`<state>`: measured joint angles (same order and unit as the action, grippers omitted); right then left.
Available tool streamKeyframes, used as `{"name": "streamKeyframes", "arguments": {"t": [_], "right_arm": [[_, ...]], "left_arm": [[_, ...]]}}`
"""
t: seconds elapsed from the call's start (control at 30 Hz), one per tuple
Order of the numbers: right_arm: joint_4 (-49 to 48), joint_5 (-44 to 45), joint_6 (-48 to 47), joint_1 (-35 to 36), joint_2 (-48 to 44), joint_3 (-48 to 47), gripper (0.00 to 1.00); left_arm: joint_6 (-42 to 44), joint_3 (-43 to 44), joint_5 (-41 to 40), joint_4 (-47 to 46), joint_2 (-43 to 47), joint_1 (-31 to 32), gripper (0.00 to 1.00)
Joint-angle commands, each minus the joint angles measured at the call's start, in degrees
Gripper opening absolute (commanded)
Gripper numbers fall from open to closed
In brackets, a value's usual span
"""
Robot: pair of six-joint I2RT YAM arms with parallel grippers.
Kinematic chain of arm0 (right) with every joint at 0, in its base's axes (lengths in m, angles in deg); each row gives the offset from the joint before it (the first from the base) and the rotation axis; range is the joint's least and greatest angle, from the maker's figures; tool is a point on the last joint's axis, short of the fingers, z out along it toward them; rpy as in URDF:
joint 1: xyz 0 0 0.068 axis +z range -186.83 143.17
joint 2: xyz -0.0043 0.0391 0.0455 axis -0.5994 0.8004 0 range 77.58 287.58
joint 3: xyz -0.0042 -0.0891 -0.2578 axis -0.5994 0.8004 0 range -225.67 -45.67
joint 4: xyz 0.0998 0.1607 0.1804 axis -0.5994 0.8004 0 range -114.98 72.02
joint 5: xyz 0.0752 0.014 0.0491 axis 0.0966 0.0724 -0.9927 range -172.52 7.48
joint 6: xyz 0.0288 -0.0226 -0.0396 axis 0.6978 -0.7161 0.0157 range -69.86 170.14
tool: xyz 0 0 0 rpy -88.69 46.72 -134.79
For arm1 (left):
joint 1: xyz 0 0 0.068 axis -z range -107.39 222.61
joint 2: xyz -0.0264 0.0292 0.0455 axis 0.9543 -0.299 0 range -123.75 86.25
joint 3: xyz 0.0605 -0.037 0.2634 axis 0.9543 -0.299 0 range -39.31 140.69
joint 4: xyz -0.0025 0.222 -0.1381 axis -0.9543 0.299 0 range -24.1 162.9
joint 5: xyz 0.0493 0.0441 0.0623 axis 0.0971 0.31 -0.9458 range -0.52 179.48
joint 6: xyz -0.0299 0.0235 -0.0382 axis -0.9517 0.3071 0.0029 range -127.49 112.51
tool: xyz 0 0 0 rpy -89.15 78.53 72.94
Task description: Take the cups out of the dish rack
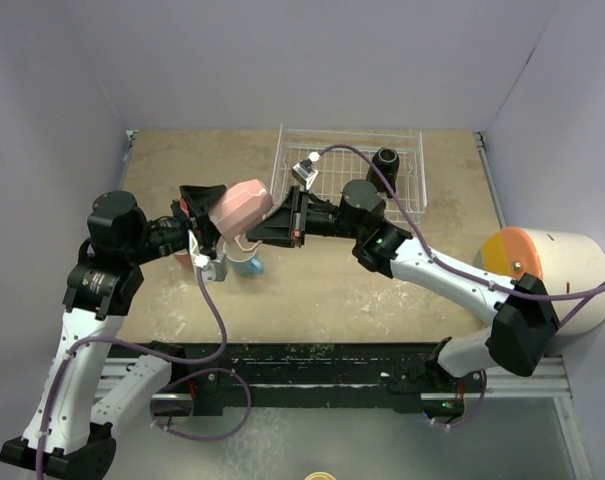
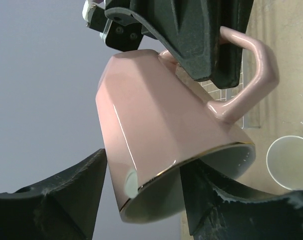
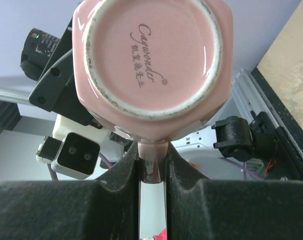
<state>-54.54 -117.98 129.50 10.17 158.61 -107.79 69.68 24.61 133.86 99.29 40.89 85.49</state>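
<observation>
Top external observer: A pink faceted ceramic mug hangs on its side in the air above the tan tabletop, just left of the white wire dish rack and outside it. The left gripper and right gripper meet it from opposite ends. How do the grips look from the wrists?

Wrist observer: On the right wrist view the right gripper's fingers are nearly closed and pinch the mug's handle between them. The stamped base faces that camera. On the left wrist view the left gripper's fingers stand partly open on either side of the gold-edged rim, and the mug's mouth is turned towards them. They are very close to it, but I cannot tell whether they press on it.

Top external observer: A glossy black mug sits in the rack's far right part. A light blue mug stands on the table just beside the left gripper. A big white cylinder with an orange end lies at the right edge, well apart.
</observation>
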Motion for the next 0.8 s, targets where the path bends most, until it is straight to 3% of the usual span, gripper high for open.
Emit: {"name": "streamKeyframes", "arguments": {"t": [0.0,0.13,0.23,0.33,0.43,0.57,0.67,0.77], "right_arm": [[-12.0,0.7,1.8,1.3,-1.2,-1.5,0.00],[-13.9,1.2,3.1,2.5,-0.7,-1.1,0.00],[-13.9,2.5,3.4,2.8,-1.2,-0.1,0.00],[-9.7,2.4,2.2,2.6,-2.7,0.9,0.19],[-1.3,4.1,-3.3,0.7,-5.0,0.0,0.33],[13.8,8.3,-11.9,-3.4,-8.8,-1.5,0.61],[22.7,10.5,-17.3,-8.8,-12.4,-1.5,0.71],[33.0,13.4,-23.3,-15.5,-15.7,-3.3,0.76]], "left_arm": [[0.1,1.6,2.4,-2.5,0.6,0.1,0.60],[-0.5,0.9,2.3,-4.1,0.9,0.1,0.42],[-3.6,-0.1,2.4,-7.4,1.2,0.1,0.01],[-6.3,0.1,3.0,-7.8,0.2,0.1,0.00],[-6.1,3.9,2.3,-0.1,-4.2,0.5,0.00],[-9.2,9.0,-6.6,8.5,-12.4,3.4,0.00],[-13.5,10.6,-15.3,8.1,-17.4,5.8,0.00],[-16.4,15.7,-21.8,13.8,-25.1,7.5,0.00]]}}
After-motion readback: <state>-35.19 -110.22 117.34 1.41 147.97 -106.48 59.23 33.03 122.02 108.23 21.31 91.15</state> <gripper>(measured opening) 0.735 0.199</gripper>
